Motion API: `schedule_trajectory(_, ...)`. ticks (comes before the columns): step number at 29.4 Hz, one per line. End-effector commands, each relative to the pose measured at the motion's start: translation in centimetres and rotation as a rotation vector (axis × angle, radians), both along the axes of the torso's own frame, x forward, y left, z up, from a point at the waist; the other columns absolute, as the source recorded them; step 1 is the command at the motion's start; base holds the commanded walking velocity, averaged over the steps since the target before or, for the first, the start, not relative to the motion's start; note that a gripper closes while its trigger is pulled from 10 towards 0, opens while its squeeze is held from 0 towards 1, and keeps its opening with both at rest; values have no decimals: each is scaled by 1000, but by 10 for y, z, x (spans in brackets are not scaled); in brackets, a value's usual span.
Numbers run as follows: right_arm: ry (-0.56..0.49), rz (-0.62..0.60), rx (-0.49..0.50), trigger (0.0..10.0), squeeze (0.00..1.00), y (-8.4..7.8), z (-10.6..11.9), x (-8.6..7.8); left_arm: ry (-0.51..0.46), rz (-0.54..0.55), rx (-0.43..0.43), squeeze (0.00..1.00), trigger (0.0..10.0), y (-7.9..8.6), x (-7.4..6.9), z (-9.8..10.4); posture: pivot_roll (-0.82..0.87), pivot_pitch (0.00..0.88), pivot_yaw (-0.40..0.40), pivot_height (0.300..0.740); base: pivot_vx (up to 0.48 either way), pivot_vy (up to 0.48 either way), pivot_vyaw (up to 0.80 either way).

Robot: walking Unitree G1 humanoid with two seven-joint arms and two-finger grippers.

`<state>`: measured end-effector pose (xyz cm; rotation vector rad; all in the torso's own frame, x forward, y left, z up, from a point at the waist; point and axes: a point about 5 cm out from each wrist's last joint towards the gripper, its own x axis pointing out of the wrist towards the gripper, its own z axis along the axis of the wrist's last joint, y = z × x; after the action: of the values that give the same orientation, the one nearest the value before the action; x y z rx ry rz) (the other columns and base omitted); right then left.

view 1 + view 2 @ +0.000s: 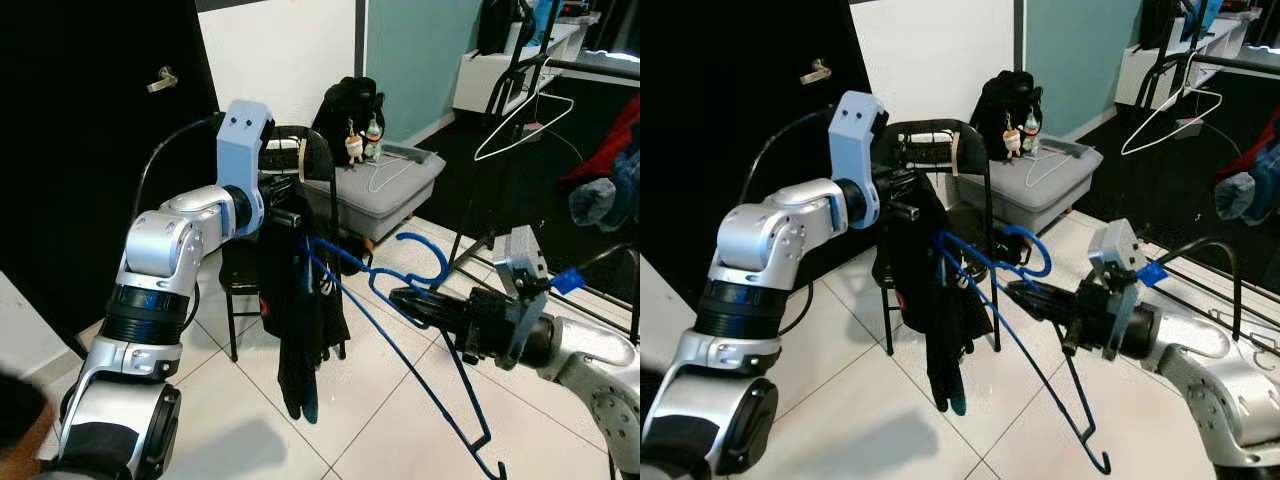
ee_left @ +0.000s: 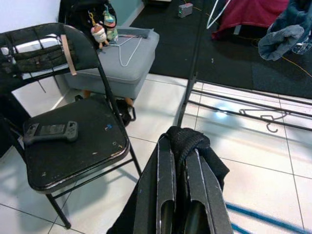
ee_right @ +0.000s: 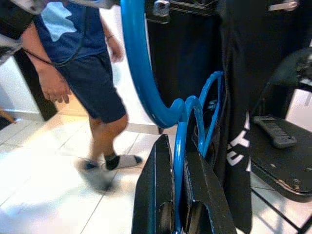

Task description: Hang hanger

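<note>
At nine o'clock, left gripper (image 1: 285,215) clamped on the black garment (image 1: 298,310) hanging before the folding chair (image 2: 73,146). At three o'clock, right gripper (image 1: 405,300) pinched on the blue hanger (image 1: 420,350) near its hook, one shoulder inside the cloth. Likely to slip off if pulled apart.

Right tool (image 1: 405,297) grips blue hanger (image 1: 400,320); left tool (image 1: 285,215) pinches black garment (image 1: 298,300)
</note>
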<state>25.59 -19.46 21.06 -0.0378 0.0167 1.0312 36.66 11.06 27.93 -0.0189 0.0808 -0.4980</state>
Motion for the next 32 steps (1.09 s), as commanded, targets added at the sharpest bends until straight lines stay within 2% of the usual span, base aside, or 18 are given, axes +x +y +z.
schedule_trajectory(1, -27, -3, 3, 10000, 0, 1, 3, 1, -23, -8, -2, 0, 10000, -1, -2, 7, -63, 0, 61, 736, 0, 0, 0)
schedule_trajectory(10, -39, -29, -4, 10000, 0, -2, 6, 2, -32, -40, -2, 0, 10000, -6, -5, 9, -67, 0, 63, 736, 0, 0, 0)
schedule_trajectory(14, -39, -29, -7, 10000, 0, -1, 5, 3, -63, -116, 1, 0, 10000, -14, -11, 13, -65, 0, 60, 736, 0, 0, 0)
schedule_trajectory(15, -39, -29, -11, 10000, 0, 0, 5, 4, -102, -200, 32, 0, 10000, -21, -19, 16, -64, 0, 59, 736, 0, 0, 0)
schedule_trajectory(19, -39, -28, -13, 10000, 0, 0, 5, 5, -135, -253, 67, 0, 10000, -24, -24, 18, -63, 0, 58, 736, 0, 0, 0)
schedule_trajectory(21, -39, -24, -18, 10000, 0, -1, 6, 5, -195, -310, 155, 0, 10000, -22, -30, 20, -66, 0, 56, 736, 0, 0, 0)
schedule_trajectory(23, -40, -22, -19, 10000, 0, -1, 7, 4, -215, -331, 188, 0, 10000, -21, -32, 20, -66, 0, 56, 736, 0, 0, 0)
schedule_trajectory(26, -43, -13, -20, 10000, 0, -3, 8, 2, -344, -404, 367, 0, 10000, -13, -40, 22, -69, 0, 56, 736, 0, 0, 0)
schedule_trajectory(27, -43, -13, -20, 10000, 0, -3, 8, 2, -344, -404, 367, 0, 10000, -13, -40, 22, -69, 0, 56, 736, 0, 0, 0)
schedule_trajectory(29, -45, 7, -15, 10000, 0, -4, 10, -1, -430, -433, 512, 0, 10000, 1, -43, 26, -70, 0, 54, 736, 0, 0, 0)
schedule_trajectory(30, -45, 7, -15, 10000, 0, -4, 10, -1, -430, -433, 512, 0, 10000, 1, -43, 26, -70, 0, 54, 736, 0, 0, 0)
schedule_trajectory(32, -42, 39, -6, 10000, 0, -4, 12, -5, -484, -391, 657, 0, 10000, 18, -39, 32, -69, 0, 54, 736, 0, 0, 0)
